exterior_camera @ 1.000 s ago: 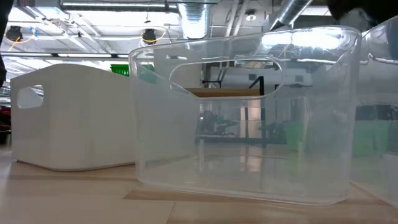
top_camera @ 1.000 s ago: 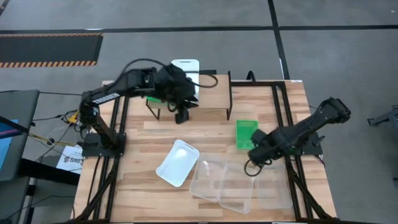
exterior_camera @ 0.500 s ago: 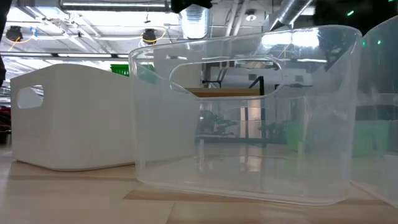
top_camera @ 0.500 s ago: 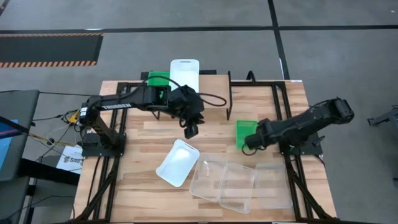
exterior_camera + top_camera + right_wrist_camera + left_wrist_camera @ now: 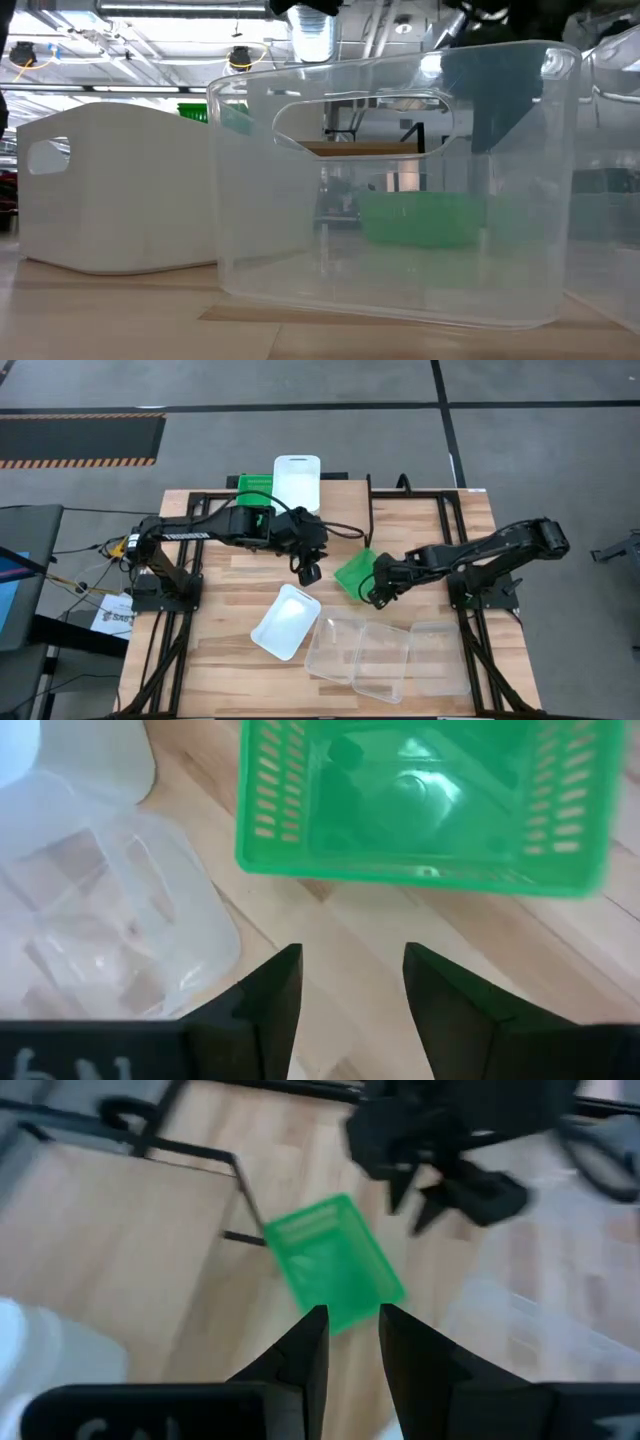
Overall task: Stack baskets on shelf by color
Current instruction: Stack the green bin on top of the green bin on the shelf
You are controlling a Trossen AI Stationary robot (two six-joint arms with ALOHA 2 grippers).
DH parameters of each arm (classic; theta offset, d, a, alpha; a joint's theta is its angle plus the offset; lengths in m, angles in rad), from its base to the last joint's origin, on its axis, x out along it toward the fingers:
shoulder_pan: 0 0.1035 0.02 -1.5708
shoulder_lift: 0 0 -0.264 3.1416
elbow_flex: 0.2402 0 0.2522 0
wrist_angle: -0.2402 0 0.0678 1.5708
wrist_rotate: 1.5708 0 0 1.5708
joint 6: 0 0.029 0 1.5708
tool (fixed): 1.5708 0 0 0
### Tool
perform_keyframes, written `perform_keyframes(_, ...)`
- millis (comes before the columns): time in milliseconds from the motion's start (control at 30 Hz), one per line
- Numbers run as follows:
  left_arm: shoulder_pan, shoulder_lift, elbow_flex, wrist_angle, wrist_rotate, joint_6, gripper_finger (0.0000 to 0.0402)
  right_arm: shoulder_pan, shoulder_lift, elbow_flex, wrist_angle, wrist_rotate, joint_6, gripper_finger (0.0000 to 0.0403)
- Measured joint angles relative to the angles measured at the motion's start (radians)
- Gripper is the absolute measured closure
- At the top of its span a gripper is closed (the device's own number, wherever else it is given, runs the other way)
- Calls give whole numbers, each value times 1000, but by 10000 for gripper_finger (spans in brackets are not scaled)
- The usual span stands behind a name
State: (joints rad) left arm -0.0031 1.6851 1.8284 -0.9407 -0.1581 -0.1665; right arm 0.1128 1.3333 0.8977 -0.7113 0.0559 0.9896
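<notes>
Pale wood planks make up my table [image 5: 240,585], boxed in by a black metal frame and standing on a grey concrete floor crossed by dark seams, with a black-and-orange hazard strip off to the far left. In the low view I look through a clear basket [image 5: 395,190] into a workshop with silver ducting and strip lights overhead.

The shelf [image 5: 345,510] sits at the far edge of the table. A white basket [image 5: 297,480] rests on it, overhanging the far side, and a green basket [image 5: 254,488] sits just left of that one. Out on the planks, a second white basket [image 5: 285,622] lies near the middle. To its right I see three clear baskets in a row along the near edge, the left one [image 5: 335,645] overlapping the middle one [image 5: 385,658], and the third [image 5: 440,658] to the right.

My left gripper [image 5: 309,570] hangs above the table just near of the shelf; its fingers [image 5: 305,1355] stand a narrow gap apart with nothing between them. My right gripper [image 5: 378,585] reaches in from the right, its fingers [image 5: 270,990] partly open, right beside a loose green basket [image 5: 355,573] that sits tilted at centre table. I cannot tell whether they touch it.
</notes>
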Motion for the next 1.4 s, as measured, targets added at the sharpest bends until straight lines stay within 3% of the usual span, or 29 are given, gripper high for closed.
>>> perform_keyframes(233, 4, 2, -251, 288, 8, 228, 322, 91, -100, 139, -234, 35, 153, 202)
perform_keyframes(467, 37, 19, -487, 721, 159, 456, 322, 248, -230, 194, -281, 158, 316, 202)
perform_keyframes(733, 49, 171, -475, 698, 298, 531, 322, 346, -254, 194, -286, 258, 455, 202)
perform_keyframes(1033, 39, 378, -301, 536, 230, 626, 322, 396, -187, 193, -271, 259, 506, 202)
perform_keyframes(1400, 36, 411, -248, 450, 167, 730, 322, 431, -150, 193, -219, 259, 532, 202)
